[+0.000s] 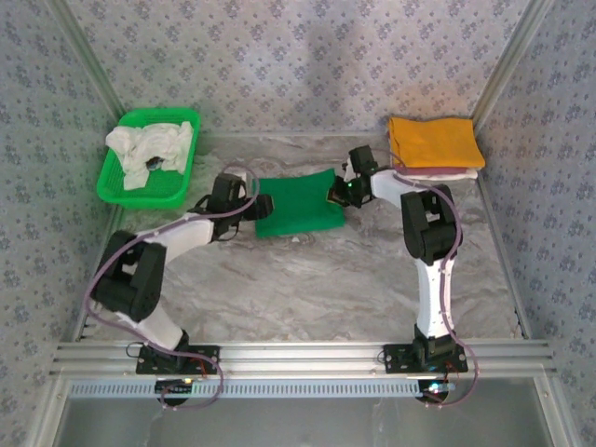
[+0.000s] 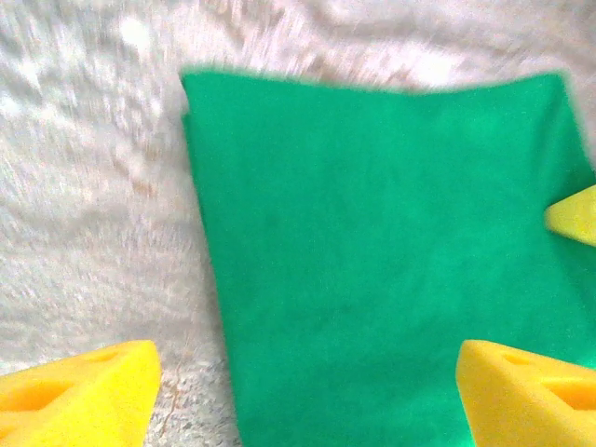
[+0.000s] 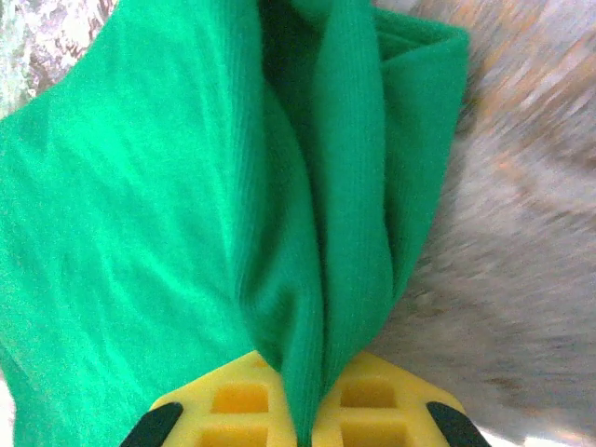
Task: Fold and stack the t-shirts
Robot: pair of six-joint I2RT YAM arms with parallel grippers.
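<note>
A bright green t-shirt [image 1: 296,205] lies folded on the marble table, between the two arms. My left gripper [image 1: 257,206] sits at its left edge, open, its yellow fingers [image 2: 79,391] spread wide over the flat cloth [image 2: 391,251] with nothing between them [image 2: 307,396]. My right gripper [image 1: 339,192] is at the shirt's right edge, shut on a pinched fold of the green cloth [image 3: 168,205]; the fabric runs up from between its yellow pads [image 3: 312,414]. An orange-yellow t-shirt [image 1: 433,140] tops a folded stack with a pale one [image 1: 456,173] beneath it.
A green plastic mesh basket [image 1: 119,191] at the back left holds crumpled whitish t-shirts [image 1: 149,147]. Patterned walls close in the table on three sides. Bare marble [image 1: 307,279] stretches in front of the green shirt. The right gripper's yellow tip [image 2: 575,214] shows in the left wrist view.
</note>
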